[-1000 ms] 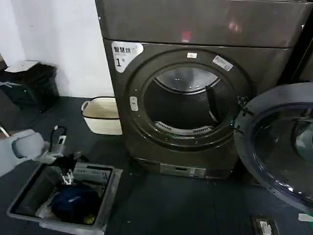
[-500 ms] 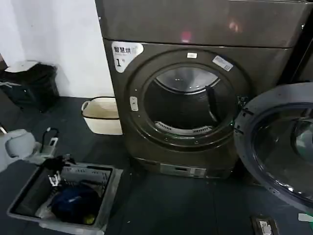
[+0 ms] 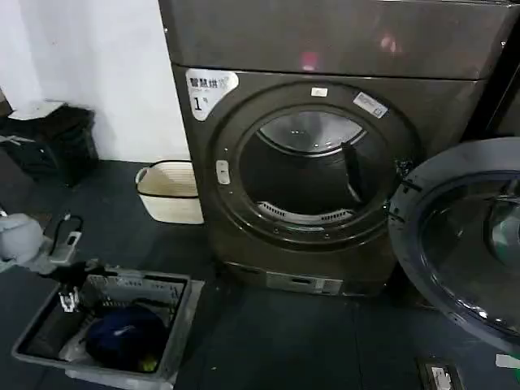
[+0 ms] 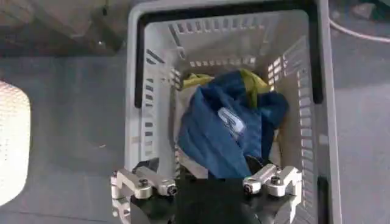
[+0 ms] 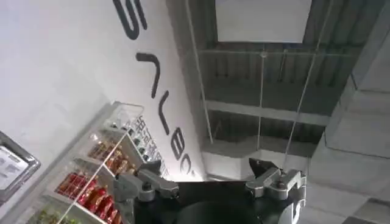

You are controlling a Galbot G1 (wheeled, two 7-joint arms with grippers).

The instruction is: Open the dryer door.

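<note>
The door [image 3: 459,240] stood swung wide from the dryer [image 3: 325,162]. The left gripper [image 4: 207,185] hung, jaws wide, over a basket [image 4: 137,91], with blue cloth [image 4: 225,131] just beyond its fingertips. The right gripper [image 5: 210,182], jaws wide too, pointed at the ceiling.

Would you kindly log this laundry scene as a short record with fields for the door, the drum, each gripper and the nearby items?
dryer door: swung fully open to the right of the dryer
drum: exposed, looks empty
left gripper: open, above the grey laundry basket
basket contents: blue garment over something yellow-green
right gripper: open, pointing up at a ceiling, holding nothing
cream basket: on the floor left of the dryer
</note>
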